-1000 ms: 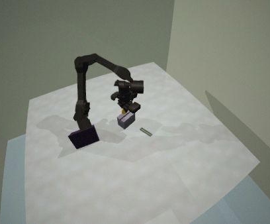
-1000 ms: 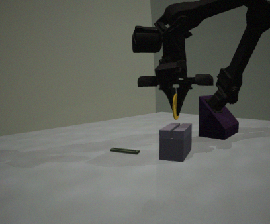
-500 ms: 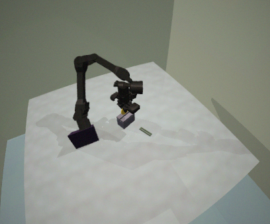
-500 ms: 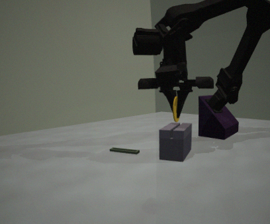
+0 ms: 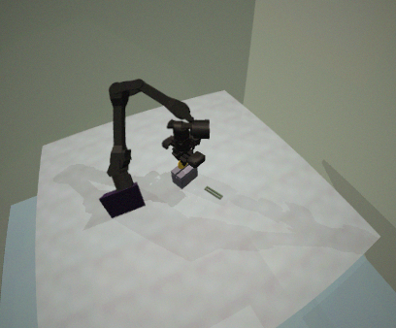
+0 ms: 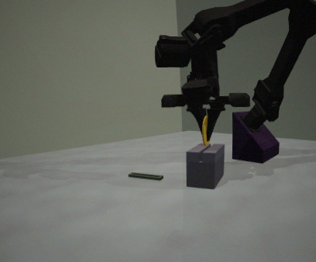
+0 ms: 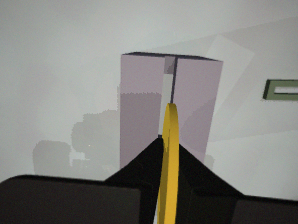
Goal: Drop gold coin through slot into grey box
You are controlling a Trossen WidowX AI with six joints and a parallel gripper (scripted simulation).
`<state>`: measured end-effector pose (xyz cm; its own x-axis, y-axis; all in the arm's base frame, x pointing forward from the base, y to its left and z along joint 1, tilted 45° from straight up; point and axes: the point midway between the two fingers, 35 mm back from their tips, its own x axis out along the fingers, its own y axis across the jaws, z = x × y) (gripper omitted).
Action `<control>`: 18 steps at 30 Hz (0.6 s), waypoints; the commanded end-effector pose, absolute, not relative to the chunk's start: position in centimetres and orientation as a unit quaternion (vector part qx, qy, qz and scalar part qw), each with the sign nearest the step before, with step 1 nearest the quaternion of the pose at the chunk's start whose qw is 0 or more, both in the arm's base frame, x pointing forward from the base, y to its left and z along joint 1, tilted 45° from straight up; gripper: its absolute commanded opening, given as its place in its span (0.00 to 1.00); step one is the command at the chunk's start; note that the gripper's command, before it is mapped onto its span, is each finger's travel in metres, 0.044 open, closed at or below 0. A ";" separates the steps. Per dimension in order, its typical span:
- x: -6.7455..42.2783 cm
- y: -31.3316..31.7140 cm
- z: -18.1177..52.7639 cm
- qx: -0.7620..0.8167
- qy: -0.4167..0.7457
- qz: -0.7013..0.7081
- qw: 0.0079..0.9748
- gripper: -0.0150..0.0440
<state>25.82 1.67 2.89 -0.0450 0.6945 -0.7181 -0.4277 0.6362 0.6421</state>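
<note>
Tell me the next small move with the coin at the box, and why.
Probably ease straight down a little more before letting go. The gripper is shut on the gold coin, which hangs edge-on with its lower rim at the slot in the grey box. The wrist view shows coin and slot roughly in line, so no sideways correction looks needed.

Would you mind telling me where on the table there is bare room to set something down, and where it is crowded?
Bare surface lies in front of the green holder and grey box toward the exterior camera, and left of the holder. It is crowded at the box: the gripper holds the coin at its slot, and the purple base stands just behind.
</note>
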 end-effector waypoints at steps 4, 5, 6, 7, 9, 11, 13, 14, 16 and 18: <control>25.7 1.9 2.6 0.116 0.595 0.411 0.681 0.25; 25.7 2.0 2.6 0.116 0.595 0.411 0.681 0.25; 25.8 1.8 2.7 0.112 0.594 0.411 0.682 0.30; 25.8 1.8 2.7 0.112 0.594 0.411 0.682 0.34; 25.8 1.8 2.7 0.112 0.594 0.411 0.682 0.43; 25.8 1.8 2.7 0.112 0.594 0.411 0.682 0.52; 25.8 1.8 2.7 0.112 0.594 0.411 0.682 0.53; 25.8 1.8 2.7 0.112 0.594 0.411 0.682 0.53; 25.8 1.8 2.7 0.112 0.594 0.411 0.682 0.53; 25.8 1.8 2.7 0.112 0.594 0.411 0.682 0.53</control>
<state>25.79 1.83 2.73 -0.0451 0.6945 -0.7180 -0.4267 0.6365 0.6425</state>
